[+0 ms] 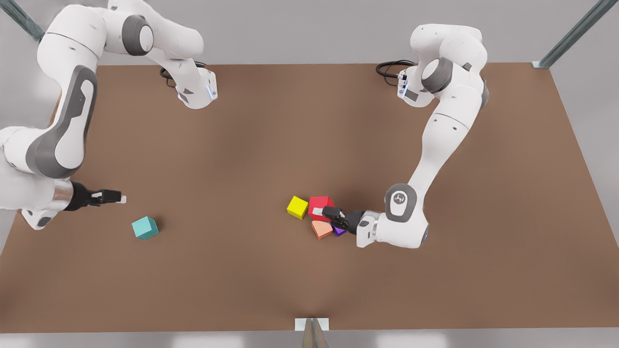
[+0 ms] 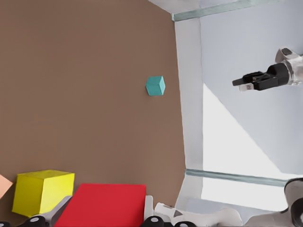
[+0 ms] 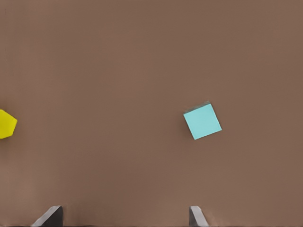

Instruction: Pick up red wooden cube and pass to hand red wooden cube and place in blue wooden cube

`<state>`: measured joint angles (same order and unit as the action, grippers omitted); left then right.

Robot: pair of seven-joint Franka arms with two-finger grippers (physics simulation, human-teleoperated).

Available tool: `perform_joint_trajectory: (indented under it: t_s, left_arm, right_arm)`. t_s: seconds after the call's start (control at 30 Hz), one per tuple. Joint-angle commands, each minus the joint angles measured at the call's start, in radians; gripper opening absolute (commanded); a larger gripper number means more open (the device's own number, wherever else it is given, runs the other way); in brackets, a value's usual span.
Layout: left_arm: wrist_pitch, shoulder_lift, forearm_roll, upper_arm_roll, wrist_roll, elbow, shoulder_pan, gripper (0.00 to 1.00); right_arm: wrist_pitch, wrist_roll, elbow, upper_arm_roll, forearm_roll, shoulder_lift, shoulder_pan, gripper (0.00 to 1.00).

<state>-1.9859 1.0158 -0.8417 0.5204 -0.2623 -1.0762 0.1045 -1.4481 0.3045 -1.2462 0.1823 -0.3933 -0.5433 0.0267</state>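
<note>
where the three cams sit

front view is high up, looking nearly straight down on the whole brown counter (image 1: 309,280). left wrist view rides low and close behind the red wooden cube (image 2: 105,205), facing across the counter. right wrist view looks down from higher up. all three catch the blue wooden cube (image 1: 145,227) and the yellow cube (image 1: 297,207).
</note>
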Motion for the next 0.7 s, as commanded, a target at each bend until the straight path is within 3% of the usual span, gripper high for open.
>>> perform_joint_trajectory:
  t_s: [0.0, 0.07, 0.2, 0.27, 0.67]
  left_arm:
    - [-0.185, 0.012, -0.040, 0.018, 0.721, 0.004, 0.006, 0.73]
    - [-0.185, 0.030, -0.040, 0.032, 0.735, 0.018, 0.018, 0.73]
    - [-0.183, 0.063, -0.040, 0.062, 0.718, 0.048, 0.046, 0.73]
    - [-0.148, 0.064, -0.040, 0.069, 0.456, 0.048, 0.046, 0.72]
    - [-0.156, 0.066, -0.043, 0.082, 0.443, 0.053, 0.046, 0.72]
  right_arm:
    - [0.058, 0.738, -0.012, -0.003, -0.475, -0.105, -0.004, 1.00]
    - [0.043, 1.038, 0.019, -0.086, -0.601, -0.158, -0.021, 1.00]
    - [-0.044, 1.317, 0.122, -0.231, -0.717, -0.329, -0.025, 1.00]
    - [-0.061, 1.360, 0.113, -0.238, -0.780, -0.337, -0.057, 1.00]
    - [-0.258, 1.619, 0.005, -0.236, -0.980, -0.343, -0.203, 1.00]
